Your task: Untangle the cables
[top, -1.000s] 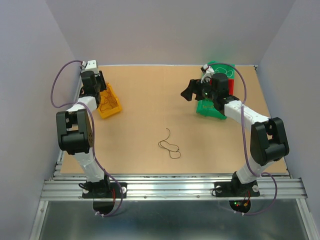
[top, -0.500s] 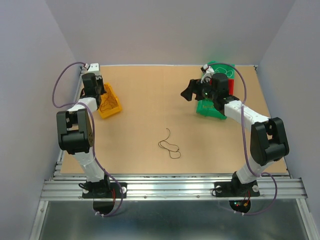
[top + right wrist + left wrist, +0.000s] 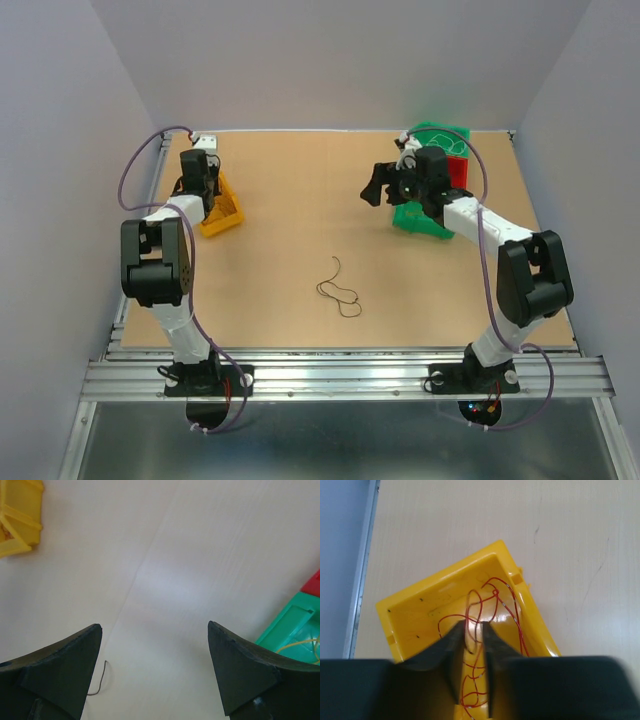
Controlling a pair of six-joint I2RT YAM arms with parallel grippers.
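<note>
Thin red wires point(image 3: 496, 602) tangled in yellow plastic bin point(image 3: 410, 610), directly under left claw point(image 3: 472, 626): jaws a narrow slit, strands run into the gap. Dark brown thin wire point(image 3: 339, 290) on tan table point(image 3: 290, 200), well clear of right claw point(image 3: 155, 625): wide, empty.

Soft, even light fell from above, leaving only faint shadows. The overhead view was sharp. In the wrist views the left gripper point(image 3: 473, 626) looked blurred, and the table point(image 3: 165, 555) washed pale.
</note>
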